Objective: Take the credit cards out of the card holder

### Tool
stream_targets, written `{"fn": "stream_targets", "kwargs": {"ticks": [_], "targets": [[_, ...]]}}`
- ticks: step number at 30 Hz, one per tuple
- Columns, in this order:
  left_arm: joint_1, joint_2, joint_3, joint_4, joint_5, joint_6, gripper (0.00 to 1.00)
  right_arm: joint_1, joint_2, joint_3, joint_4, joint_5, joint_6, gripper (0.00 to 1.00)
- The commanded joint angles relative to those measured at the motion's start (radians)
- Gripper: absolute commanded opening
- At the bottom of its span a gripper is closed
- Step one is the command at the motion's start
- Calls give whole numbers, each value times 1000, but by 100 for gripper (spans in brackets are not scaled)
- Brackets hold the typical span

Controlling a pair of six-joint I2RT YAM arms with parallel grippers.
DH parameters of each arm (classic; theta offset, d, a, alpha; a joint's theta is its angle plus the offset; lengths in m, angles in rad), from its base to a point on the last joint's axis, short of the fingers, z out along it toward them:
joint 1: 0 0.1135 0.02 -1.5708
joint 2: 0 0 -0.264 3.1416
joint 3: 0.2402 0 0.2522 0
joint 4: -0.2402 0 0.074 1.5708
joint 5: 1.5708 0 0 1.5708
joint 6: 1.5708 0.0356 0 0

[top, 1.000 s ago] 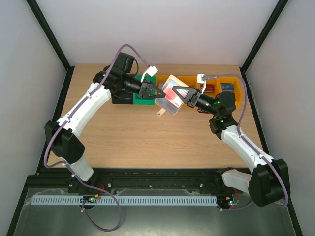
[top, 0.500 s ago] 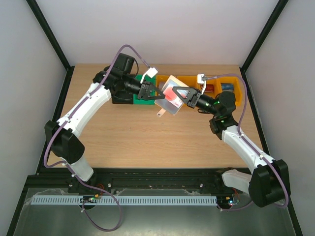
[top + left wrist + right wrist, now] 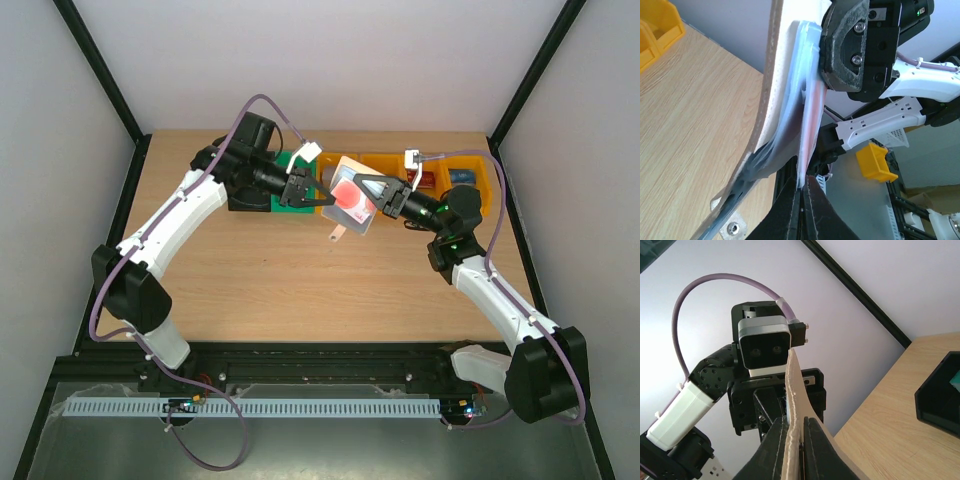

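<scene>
In the last second the card holder (image 3: 356, 214) has swung a little to the right and stood up steeper, so its snap tab (image 3: 337, 237) now dangles lower. From where I stand that looks like the two arms starting to pull against each other. The red card (image 3: 346, 192) still sits largely inside its clear sleeve, so I'd say no card is out yet and the pull has only begun. The holder is up in the air between the arms, over the back of the worktop (image 3: 300, 280) and just in front of the yellow bin (image 3: 395, 165). The left end effector (image 3: 312, 188) reaches in from the left, and its wrist view shows the fingers pinched tight on a thin pinkish edge, apparently that card. The right end effector (image 3: 368, 190) comes in from the opposite side, clamped on the holder's white cover. Both arms are stretched forward, wrists about level, tips pointing at each other.
</scene>
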Motion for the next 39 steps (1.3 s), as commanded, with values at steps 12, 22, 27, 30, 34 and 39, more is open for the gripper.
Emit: {"fn": "stream_targets", "kwargs": {"ticks": [12, 22, 27, 30, 34, 39], "targets": [[10, -52, -73, -78, -60, 97, 2, -30, -15, 23, 16, 5, 14, 2], [207, -104, -268, 2, -96, 55, 2, -195, -53, 2, -168, 96, -25, 2], [335, -20, -324, 253, -242, -195, 2, -214, -58, 1, -223, 113, -64, 2], [368, 92, -266, 317, -343, -319, 2, -214, -64, 5, -233, 110, -76, 2], [371, 220, -177, 362, -416, -389, 2, -213, -77, 9, -264, 110, -106, 2], [363, 354, -43, 373, -454, -441, 2, -213, -85, 9, -268, 102, -118, 2]]}}
